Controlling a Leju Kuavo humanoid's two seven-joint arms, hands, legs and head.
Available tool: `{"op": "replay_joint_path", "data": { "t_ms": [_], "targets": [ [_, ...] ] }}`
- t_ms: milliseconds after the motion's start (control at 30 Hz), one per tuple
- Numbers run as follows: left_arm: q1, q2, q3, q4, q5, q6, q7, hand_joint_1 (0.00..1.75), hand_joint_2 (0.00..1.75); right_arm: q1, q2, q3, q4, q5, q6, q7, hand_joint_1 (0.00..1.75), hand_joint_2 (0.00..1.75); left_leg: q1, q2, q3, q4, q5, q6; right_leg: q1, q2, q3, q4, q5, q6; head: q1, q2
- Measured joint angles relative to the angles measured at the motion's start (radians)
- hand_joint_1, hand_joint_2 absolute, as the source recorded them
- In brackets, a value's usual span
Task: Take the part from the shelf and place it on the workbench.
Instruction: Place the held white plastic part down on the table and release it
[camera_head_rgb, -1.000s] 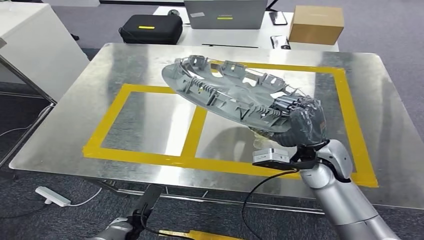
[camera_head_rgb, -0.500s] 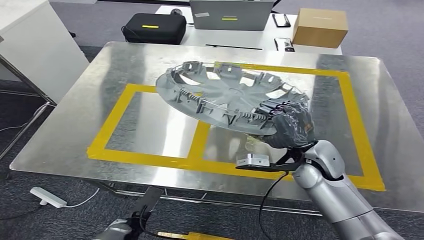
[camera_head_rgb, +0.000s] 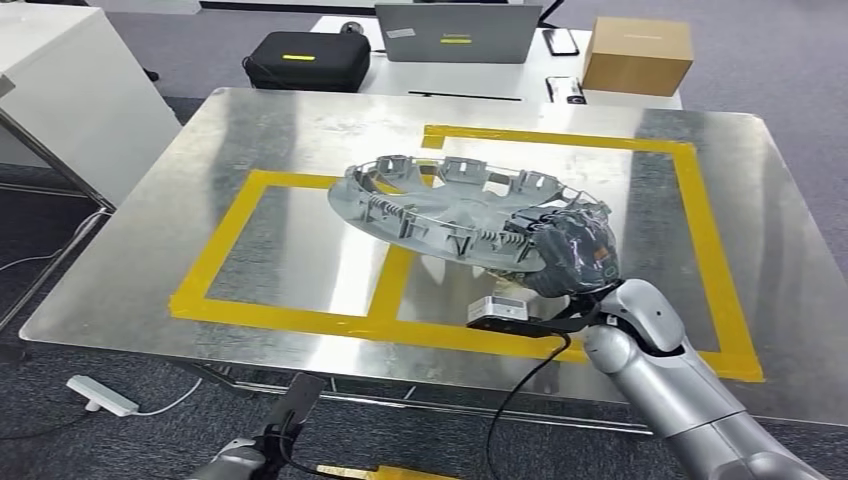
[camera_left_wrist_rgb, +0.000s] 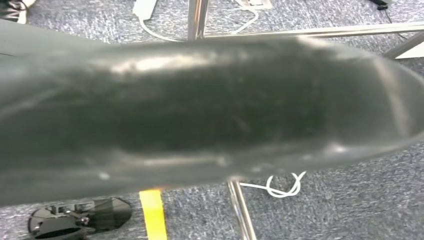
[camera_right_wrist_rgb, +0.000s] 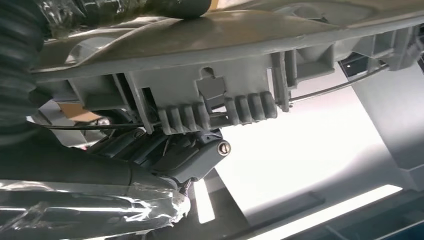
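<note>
— Lower than a second before, was it?

— Yes — the part (camera_head_rgb: 462, 208), a grey wheel cover turned ribbed side up, had come down and flattened out; earlier it was tipped steeply with its far rim high, and by this moment it hung at a shallow tilt just over the workbench (camera_head_rgb: 250, 140).

— Touching the metal?

— I could not tell. Its shadow lay close under it, so I judged it near, not yet set down. It sat across the middle strip of the yellow tape (camera_head_rgb: 300, 320), mostly over the right-hand box.

— And the grip?

— The right hand (camera_head_rgb: 572, 252) was clamped on the near right rim, fingers over the top edge. The right wrist view showed the rim's clips (camera_right_wrist_rgb: 215, 112) pressed against the hand.

— So which way did the part lie from that hand?

— Out to the robot's left and away from it, the whole disc hanging off one edge. The far rim would likely meet the table first, so the coming move turned on lowering the held edge.

— The left hand?

— Its state I could not tell; that arm hung low by the floor.
</note>
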Motion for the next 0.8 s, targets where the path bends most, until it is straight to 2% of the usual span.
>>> {"op": "replay_joint_path", "data": {
  "t_ms": [67, 133, 167, 200, 233, 300, 333, 400, 500, 533, 567, 633, 667, 700, 733, 800],
  "targets": [
    [0.000, 0.001, 0.000, 0.000, 0.007, 0.000, 0.005, 0.00, 0.00, 0.002, 0.000, -0.002, 0.007, -0.037, 0.016, -0.009, 1.75, 1.75, 0.002, 0.004, -0.036, 0.081, -0.049, -0.012, -0.003, -0.001, 0.004, -0.004, 0.001, -0.007, -0.004, 0.000],
    [0.000, 0.001, 0.001, 0.000, 0.021, -0.004, 0.015, 0.00, 0.00, 0.007, 0.000, -0.007, 0.012, -0.074, 0.034, -0.018, 1.75, 1.75, 0.004, 0.006, -0.096, 0.212, -0.106, -0.018, -0.003, -0.002, 0.005, -0.003, 0.000, -0.010, -0.005, 0.000],
    [0.001, 0.002, 0.001, 0.000, 0.027, -0.007, 0.019, 0.00, 0.00, 0.010, 0.000, -0.010, 0.014, -0.088, 0.042, -0.021, 1.75, 1.75, 0.004, 0.006, -0.116, 0.253, -0.115, -0.019, -0.002, -0.002, 0.006, -0.003, 0.000, -0.010, -0.005, 0.000],
    [0.001, 0.002, 0.002, 0.000, 0.031, -0.010, 0.023, 0.00, 0.00, 0.013, 0.000, -0.012, 0.015, -0.098, 0.049, -0.023, 1.75, 1.75, 0.004, 0.006, -0.121, 0.261, -0.104, -0.019, -0.002, -0.001, 0.007, -0.002, -0.001, -0.010, -0.005, 0.000],
    [0.001, 0.002, 0.002, 0.000, 0.033, -0.011, 0.025, 0.00, 0.00, 0.015, 0.001, -0.014, 0.015, -0.104, 0.052, -0.023, 1.75, 1.75, 0.004, 0.007, -0.106, 0.228, -0.075, -0.017, -0.002, 0.000, 0.008, -0.001, -0.002, -0.010, -0.005, 0.000],
    [0.003, 0.002, 0.003, 0.000, 0.032, -0.010, 0.027, 0.00, 0.00, 0.016, 0.001, -0.018, 0.015, -0.110, 0.054, -0.024, 1.75, 1.75, 0.003, 0.006, -0.044, 0.099, -0.007, -0.011, -0.001, 0.001, 0.011, 0.001, -0.004, -0.007, -0.005, 0.000],
    [0.003, 0.002, 0.003, 0.000, 0.031, -0.008, 0.028, 0.00, 0.00, 0.016, 0.001, -0.023, 0.015, -0.112, 0.053, -0.023, 1.75, 1.75, 0.002, 0.006, -0.017, 0.041, 0.012, -0.006, 0.001, 0.002, 0.010, 0.003, -0.005, -0.003, -0.005, 0.000],
    [0.003, 0.002, 0.003, 0.000, 0.030, -0.004, 0.028, 0.00, 0.00, 0.015, 0.001, -0.033, 0.015, -0.113, 0.050, -0.023, 1.75, 1.75, -0.002, 0.005, 0.003, -0.007, 0.015, 0.003, 0.004, 0.001, 0.005, 0.003, -0.004, 0.005, -0.004, 0.000],
    [0.003, 0.002, 0.002, 0.000, 0.022, 0.002, 0.027, 0.00, 0.00, 0.016, 0.001, -0.043, 0.014, -0.113, 0.049, -0.023, 1.75, 1.75, 0.001, 0.006, 0.006, -0.018, 0.020, 0.020, 0.002, -0.001, -0.003, 0.009, -0.011, 0.019, -0.003, 0.000],
    [0.003, 0.002, 0.002, 0.000, 0.018, 0.002, 0.025, 0.00, 0.00, 0.016, 0.001, -0.046, 0.013, -0.113, 0.049, -0.023, 1.75, 1.75, 0.003, 0.007, 0.008, -0.021, 0.023, 0.026, 0.001, -0.001, -0.016, 0.036, -0.029, 0.024, 0.000, 0.000],
    [0.002, 0.002, 0.001, 0.000, 0.014, 0.003, 0.024, 0.00, 0.00, 0.017, 0.001, -0.050, 0.013, -0.113, 0.049, -0.023, 1.75, 1.75, 0.005, 0.008, 0.010, -0.024, 0.024, 0.031, 0.000, -0.001, -0.040, 0.085, -0.056, 0.028, 0.002, 0.000],
    [0.002, 0.001, -0.005, 0.000, -0.002, 0.002, 0.022, 0.00, 0.00, 0.021, 0.001, -0.053, 0.013, -0.108, 0.046, -0.023, 1.75, 1.75, 0.004, 0.009, 0.010, -0.024, 0.024, 0.036, -0.003, -0.001, -0.104, 0.226, -0.118, 0.034, 0.005, 0.000],
    [0.003, 0.001, -0.011, 0.000, -0.012, 0.002, 0.022, 0.00, 0.00, 0.024, 0.001, -0.053, 0.013, -0.104, 0.043, -0.023, 1.75, 1.75, 0.004, 0.008, 0.010, -0.024, 0.024, 0.036, -0.004, -0.001, -0.130, 0.279, -0.133, 0.037, 0.005, 0.000],
    [0.003, 0.001, -0.016, 0.000, -0.021, 0.002, 0.022, 0.00, 0.00, 0.027, 0.001, -0.054, 0.014, -0.100, 0.040, -0.022, 1.75, 1.75, 0.004, 0.008, 0.011, -0.023, 0.024, 0.036, -0.004, -0.001, -0.139, 0.296, -0.129, 0.038, 0.005, 0.000],
    [0.003, 0.001, -0.021, 0.000, -0.027, 0.002, 0.022, 0.00, 0.00, 0.029, 0.001, -0.054, 0.014, -0.096, 0.036, -0.021, 1.75, 1.75, 0.004, 0.007, 0.011, -0.023, 0.024, 0.036, -0.004, -0.002, -0.128, 0.270, -0.106, 0.037, 0.005, 0.000],
    [0.003, 0.000, -0.031, 0.000, -0.034, 0.002, 0.021, 0.00, 0.00, 0.029, 0.001, -0.055, 0.014, -0.091, 0.032, -0.020, 1.75, 1.75, 0.004, 0.006, 0.012, -0.021, 0.022, 0.033, -0.004, -0.004, -0.061, 0.131, -0.038, 0.032, 0.005, 0.000]
  ]
}}
